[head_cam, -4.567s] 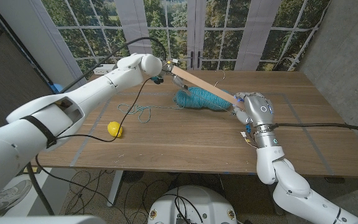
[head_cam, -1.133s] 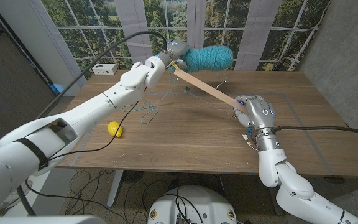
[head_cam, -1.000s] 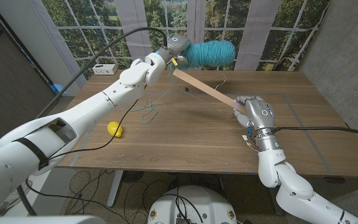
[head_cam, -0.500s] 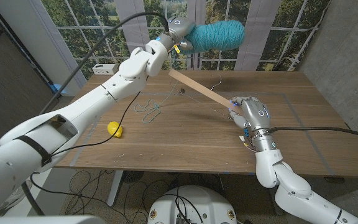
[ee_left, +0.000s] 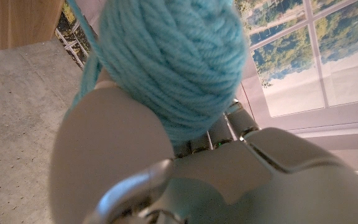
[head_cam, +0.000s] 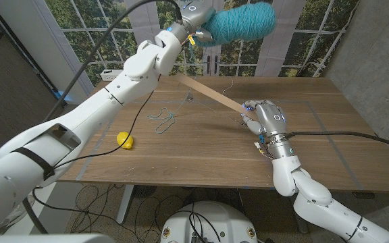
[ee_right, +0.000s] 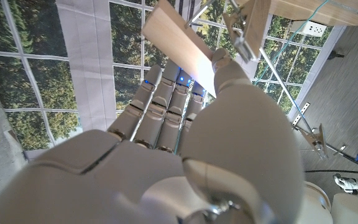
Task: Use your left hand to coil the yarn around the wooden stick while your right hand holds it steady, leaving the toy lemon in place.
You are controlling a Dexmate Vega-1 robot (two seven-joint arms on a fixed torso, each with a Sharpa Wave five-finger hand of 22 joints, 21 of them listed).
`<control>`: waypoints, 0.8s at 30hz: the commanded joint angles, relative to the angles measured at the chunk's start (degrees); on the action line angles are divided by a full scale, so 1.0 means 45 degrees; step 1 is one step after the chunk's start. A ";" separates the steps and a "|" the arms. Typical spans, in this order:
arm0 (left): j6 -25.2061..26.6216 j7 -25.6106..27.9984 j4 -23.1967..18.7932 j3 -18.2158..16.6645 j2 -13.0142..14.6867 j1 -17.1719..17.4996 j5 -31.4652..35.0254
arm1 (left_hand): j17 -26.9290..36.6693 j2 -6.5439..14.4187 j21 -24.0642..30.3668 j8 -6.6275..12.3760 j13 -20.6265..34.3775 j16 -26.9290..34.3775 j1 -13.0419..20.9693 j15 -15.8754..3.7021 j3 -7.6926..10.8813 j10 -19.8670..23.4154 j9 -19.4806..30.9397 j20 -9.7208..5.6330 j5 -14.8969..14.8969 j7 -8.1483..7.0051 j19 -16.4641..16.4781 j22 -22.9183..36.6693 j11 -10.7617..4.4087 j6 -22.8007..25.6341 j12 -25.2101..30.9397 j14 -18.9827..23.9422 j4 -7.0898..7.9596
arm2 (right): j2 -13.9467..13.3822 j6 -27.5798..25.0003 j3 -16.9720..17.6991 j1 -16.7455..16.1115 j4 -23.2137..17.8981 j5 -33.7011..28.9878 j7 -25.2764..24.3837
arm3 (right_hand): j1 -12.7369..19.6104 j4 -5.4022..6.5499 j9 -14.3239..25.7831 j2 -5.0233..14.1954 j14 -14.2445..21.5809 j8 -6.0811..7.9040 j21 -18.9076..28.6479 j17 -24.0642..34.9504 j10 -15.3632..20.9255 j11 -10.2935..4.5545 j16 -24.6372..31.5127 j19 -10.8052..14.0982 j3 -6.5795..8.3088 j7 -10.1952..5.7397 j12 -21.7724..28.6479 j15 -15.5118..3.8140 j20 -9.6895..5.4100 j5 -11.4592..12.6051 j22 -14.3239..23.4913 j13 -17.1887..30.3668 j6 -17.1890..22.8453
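Note:
My left hand (head_cam: 193,15) is raised high above the table's far side and grips a teal ball of yarn (head_cam: 240,21); the left wrist view shows the yarn ball (ee_left: 169,65) bulging over the hand (ee_left: 185,168). A thin strand (head_cam: 174,108) trails down to a loose tangle of yarn (head_cam: 162,119) on the table. My right hand (head_cam: 262,119) grips the near end of a flat wooden stick (head_cam: 208,93), which slants up toward the far left. The stick (ee_right: 182,46) pokes past my fingers in the right wrist view. A yellow toy lemon (head_cam: 124,140) lies on the table's left part.
The wooden table (head_cam: 201,158) stretches between windows at the back and its front edge. A white box (head_cam: 111,73) sits at the far left corner. Black cables hang off the left arm over the table's left side.
My left hand has lifted the yarn ball off the table, up and to the right. My right hand and the stick have shifted slightly left. The lemon has stayed put.

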 commanded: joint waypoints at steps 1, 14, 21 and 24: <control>-0.0001 -0.0356 -0.0988 -0.0658 0.0153 0.0371 -0.0513 | 0.0126 0.1995 0.0134 0.0047 0.1557 0.0069 0.1896 -0.2555 0.1296 0.2202 0.0079 -0.0028 0.0119 -0.1390 -0.0013 0.0075 -0.2196 0.2315 0.0142 0.1456 0.1309 | 0.0307 0.0673 -0.0474 0.1215 0.0564 -0.0192 0.0602 | 0.0785 0.0034 0.0963 0.0799 0.0208 0.1046 0.0071 0.0049 0.0678 -0.0627 -0.0054 -0.0034 0.0019 -0.0816 0.0062 -0.1110 0.0020 0.0068 0.0044 0.1667 0.1843; 0.0015 -0.0939 -0.2534 -0.1540 0.0683 0.1069 -0.1242 | 0.0249 0.1984 0.0377 0.0033 0.1799 0.0055 0.1889 -0.2566 0.1330 0.2164 0.0173 -0.0019 0.0130 -0.1342 -0.0072 0.0123 -0.2192 0.2308 0.0241 0.1488 0.1312 | 0.0908 0.0657 -0.1284 0.2683 0.1476 -0.1017 0.1220 | 0.0778 0.0052 0.0934 0.0802 0.0201 0.1043 0.0156 0.0115 0.0726 -0.0619 -0.0113 -0.0057 -0.0019 -0.0814 0.0078 -0.1131 0.0002 0.0072 0.0042 0.1656 0.1824; 0.0444 -0.1553 -0.3416 -0.1899 0.1193 0.1424 -0.0861 | 0.0313 0.1980 0.0505 0.0017 0.1932 0.0041 0.1858 -0.2563 0.1341 0.2139 0.0227 -0.0011 0.0133 -0.1365 -0.0135 0.0145 -0.2170 0.2285 0.0290 0.1500 0.1335 | 0.1319 0.0317 -0.1650 0.3313 0.2112 -0.1426 0.1206 | 0.0809 0.0032 0.0926 0.0787 0.0256 0.1067 0.0195 0.0149 0.0728 -0.0676 -0.0119 -0.0085 -0.0033 -0.0839 0.0095 -0.1130 -0.0019 0.0076 0.0041 0.1683 0.1872; 0.0556 -0.1648 -0.3737 -0.2165 0.1432 0.1689 -0.0837 | 0.0329 0.1976 0.0551 0.0018 0.1975 0.0031 0.1841 -0.2552 0.1345 0.2131 0.0240 -0.0026 0.0133 -0.1367 -0.0146 0.0151 -0.2173 0.2302 0.0305 0.1504 0.1347 | 0.1416 0.0193 -0.1696 0.3495 0.2333 -0.1432 0.1161 | 0.0817 0.0030 0.0936 0.0787 0.0280 0.1088 0.0231 0.0159 0.0769 -0.0653 -0.0130 -0.0062 -0.0038 -0.0826 0.0103 -0.1142 -0.0015 0.0078 0.0042 0.1668 0.1894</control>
